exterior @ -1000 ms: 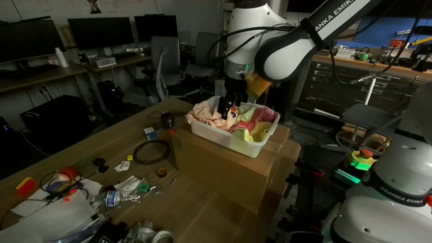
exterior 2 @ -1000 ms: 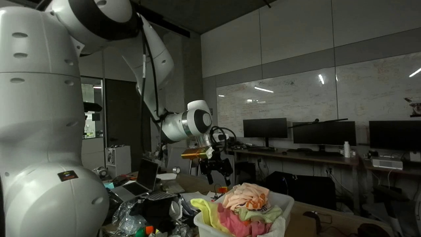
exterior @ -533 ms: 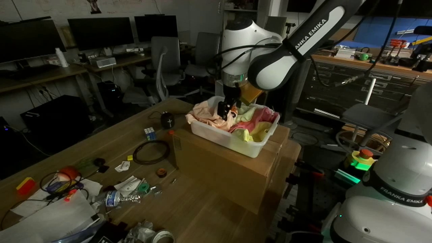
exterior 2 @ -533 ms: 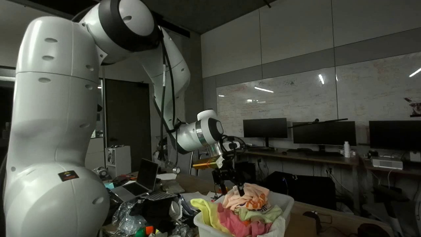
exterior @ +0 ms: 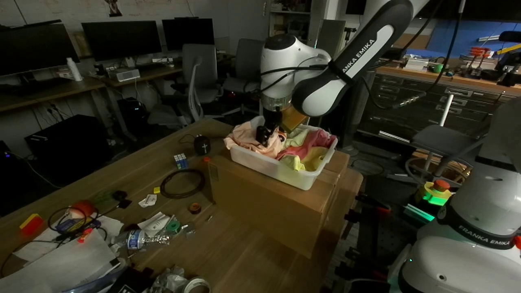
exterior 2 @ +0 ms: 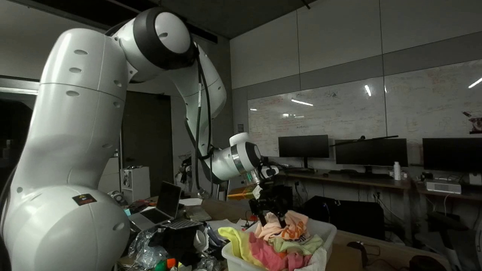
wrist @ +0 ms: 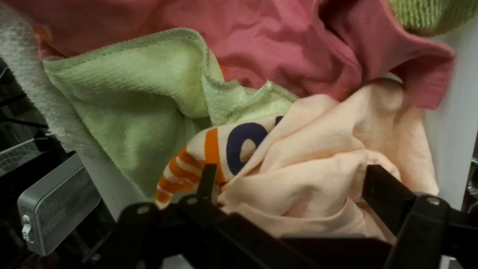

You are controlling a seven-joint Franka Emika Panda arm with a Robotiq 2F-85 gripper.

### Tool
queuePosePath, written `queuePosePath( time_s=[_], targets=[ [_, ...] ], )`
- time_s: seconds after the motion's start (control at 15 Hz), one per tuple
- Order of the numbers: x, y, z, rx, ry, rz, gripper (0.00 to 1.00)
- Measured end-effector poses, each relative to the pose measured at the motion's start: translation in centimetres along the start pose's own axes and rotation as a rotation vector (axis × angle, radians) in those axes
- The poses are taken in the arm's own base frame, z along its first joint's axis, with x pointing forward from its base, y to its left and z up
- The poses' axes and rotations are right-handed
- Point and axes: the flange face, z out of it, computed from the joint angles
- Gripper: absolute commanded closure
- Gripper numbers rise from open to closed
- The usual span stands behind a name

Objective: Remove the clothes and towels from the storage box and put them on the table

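Observation:
A white storage box (exterior: 274, 167) holds a heap of clothes and towels. A peach garment (wrist: 310, 172) with orange and navy print lies on top at one end; it also shows in both exterior views (exterior: 249, 139) (exterior 2: 297, 220). Beside it are a light green towel (wrist: 130, 108), a pink cloth (wrist: 280, 48) and a yellow cloth (exterior 2: 238, 242). A white towel (wrist: 22, 56) hangs over the rim. My gripper (wrist: 293, 177) is open, pointing down, with its fingers on either side of peach folds. In an exterior view the fingertips (exterior 2: 272, 223) reach the top of the peach garment.
The box stands on a cardboard box (exterior: 264, 207) on the wooden table (exterior: 228, 248). A speaker (exterior: 202, 145), a puzzle cube (exterior: 180, 161), a cable coil (exterior: 182, 184), a plastic bottle (exterior: 140, 239) and papers (exterior: 73, 260) lie on the table. A laptop (exterior 2: 165, 203) stands farther along.
The arm has moved down and over the box, bringing the open gripper from above it down to the peach garment. The clothes look unmoved.

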Motion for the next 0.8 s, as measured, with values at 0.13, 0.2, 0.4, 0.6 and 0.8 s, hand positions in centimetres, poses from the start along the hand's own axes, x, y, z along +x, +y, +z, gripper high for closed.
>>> queuePosePath(
  time_s=[0.13,0.2,0.4,0.6,0.8],
  targets=[
    [0.35,-0.03,0.28,-0.022,0.016,0.016,0.0],
    [0.52,-0.05,0.38,-0.033,0.024,0.024,0.25],
    [1.01,-0.01,0.46,-0.052,0.043,0.044,0.42],
    [1.12,0.02,0.57,-0.06,0.049,0.052,0.64],
    [1.03,-0.05,0.79,-0.061,0.045,0.052,0.87]
  ],
)
